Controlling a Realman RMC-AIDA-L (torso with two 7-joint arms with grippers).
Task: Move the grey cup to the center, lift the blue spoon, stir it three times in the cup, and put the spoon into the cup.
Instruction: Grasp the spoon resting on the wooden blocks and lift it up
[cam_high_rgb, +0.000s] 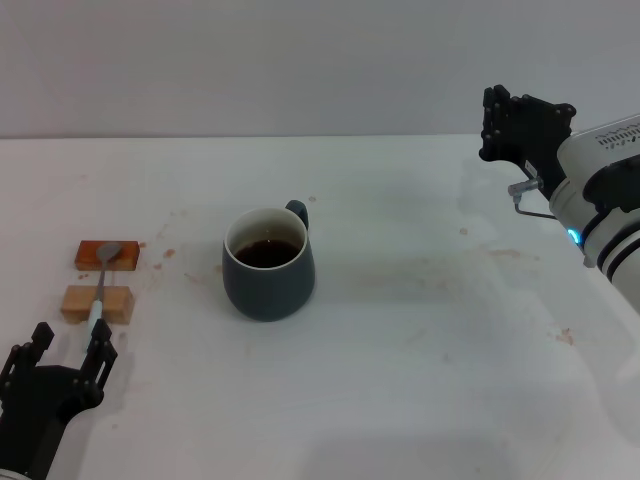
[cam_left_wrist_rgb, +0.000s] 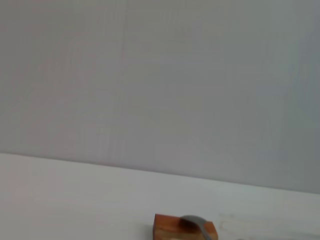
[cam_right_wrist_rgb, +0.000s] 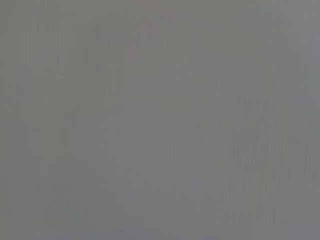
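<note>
The grey cup (cam_high_rgb: 268, 265) stands left of the table's middle, handle to the back right, with dark brown liquid inside. The blue spoon (cam_high_rgb: 102, 283) lies across an orange block (cam_high_rgb: 107, 255) and a tan block (cam_high_rgb: 97, 303) at the left; its metal bowl rests on the orange block. The spoon bowl (cam_left_wrist_rgb: 194, 220) and the orange block (cam_left_wrist_rgb: 184, 228) also show in the left wrist view. My left gripper (cam_high_rgb: 70, 346) is open and empty, just in front of the spoon's handle end. My right gripper (cam_high_rgb: 518, 122) is raised at the far right, away from everything.
The white tabletop (cam_high_rgb: 430, 330) has faint brown stains. A grey wall stands behind the table's far edge. The right wrist view shows only plain grey.
</note>
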